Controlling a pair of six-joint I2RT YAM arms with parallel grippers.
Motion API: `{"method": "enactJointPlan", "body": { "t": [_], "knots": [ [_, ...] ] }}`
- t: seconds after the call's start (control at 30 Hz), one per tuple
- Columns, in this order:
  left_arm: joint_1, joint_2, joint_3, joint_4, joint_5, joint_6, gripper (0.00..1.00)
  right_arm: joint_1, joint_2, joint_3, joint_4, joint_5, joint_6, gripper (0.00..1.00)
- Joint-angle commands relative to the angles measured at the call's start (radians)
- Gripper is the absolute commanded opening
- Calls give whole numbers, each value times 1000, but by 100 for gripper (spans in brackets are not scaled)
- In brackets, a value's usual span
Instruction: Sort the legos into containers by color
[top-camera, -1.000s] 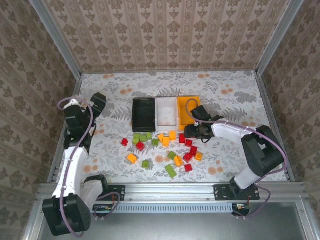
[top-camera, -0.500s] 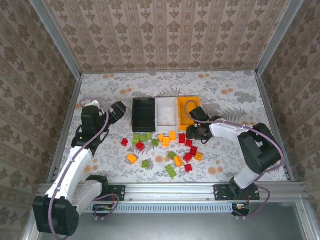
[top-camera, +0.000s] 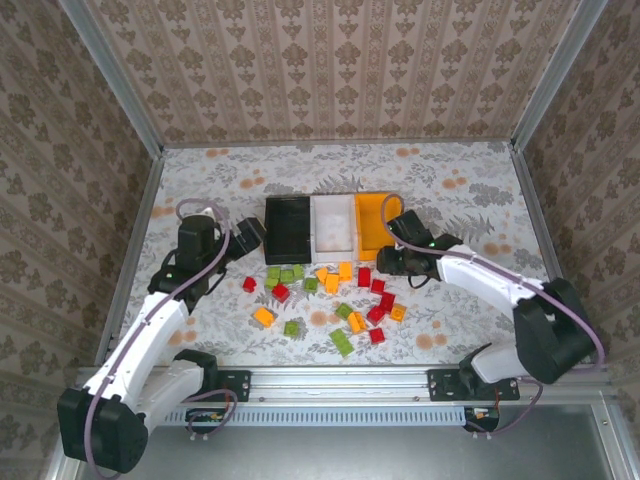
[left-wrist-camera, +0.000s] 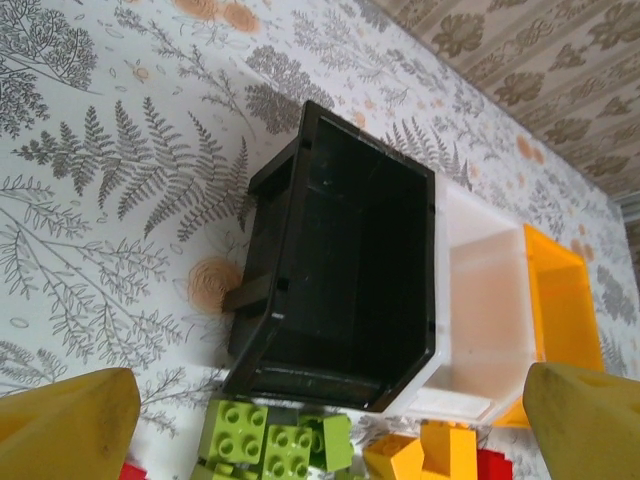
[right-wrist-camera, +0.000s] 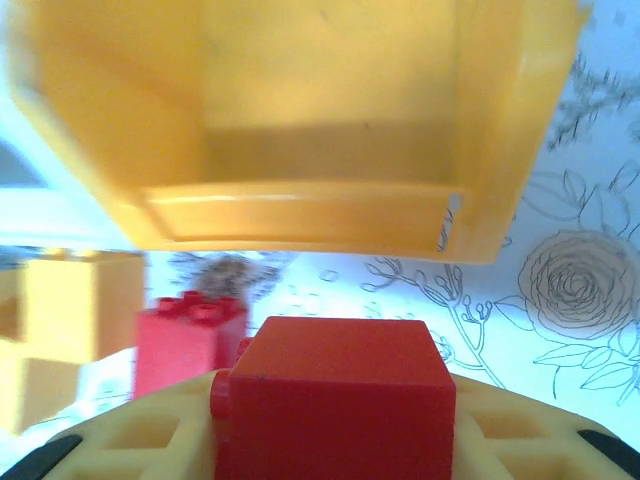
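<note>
Three containers stand in a row at mid-table: black (top-camera: 287, 228), white (top-camera: 333, 222) and orange (top-camera: 374, 220). Red, green and orange legos (top-camera: 330, 295) lie scattered in front of them. My left gripper (top-camera: 245, 238) hovers open just left of the black bin's front corner. In its wrist view the black bin (left-wrist-camera: 340, 270) shows inside as dark and bare, with green legos (left-wrist-camera: 265, 440) below it. My right gripper (top-camera: 390, 262) is shut on a red lego (right-wrist-camera: 340, 360) in front of the orange bin (right-wrist-camera: 300, 130). Another red lego (right-wrist-camera: 185, 345) stands to its left.
Patterned walls and metal rails (top-camera: 140, 120) enclose the floral table. An orange lego (right-wrist-camera: 80, 300) sits left of the right gripper, near the white bin's corner (right-wrist-camera: 20, 200). Bare table (top-camera: 470, 190) lies behind and to the right of the bins.
The left arm has swung right from the table's left side up to the black bin. The right gripper's fingers have closed on the red lego near the orange bin.
</note>
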Motion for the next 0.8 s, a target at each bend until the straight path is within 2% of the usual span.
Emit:
{"method": "enactJointPlan", "body": {
  "t": [0.0, 0.27, 0.4, 0.47, 0.57, 0.7, 0.77],
  "knots": [
    [-13, 10, 39, -100, -15, 56, 100, 5, 1, 111, -56, 29, -5, 41],
    [-42, 35, 2, -141, -27, 82, 99, -13, 315, 378, -70, 157, 5, 42],
    [-48, 41, -4, -178, -39, 99, 97, -37, 407, 454, -76, 179, 26, 43],
    [-56, 52, -4, -195, -49, 112, 95, -41, 435, 479, -75, 175, 30, 48],
    [-74, 80, -7, -206, -54, 121, 92, -39, 457, 506, -74, 149, 33, 63],
    [-127, 134, -2, -226, -70, 129, 88, -35, 428, 497, -61, 138, 34, 71],
    [-188, 165, 2, -237, -80, 134, 87, -31, 387, 467, -50, 135, 38, 73]
  ]
}}
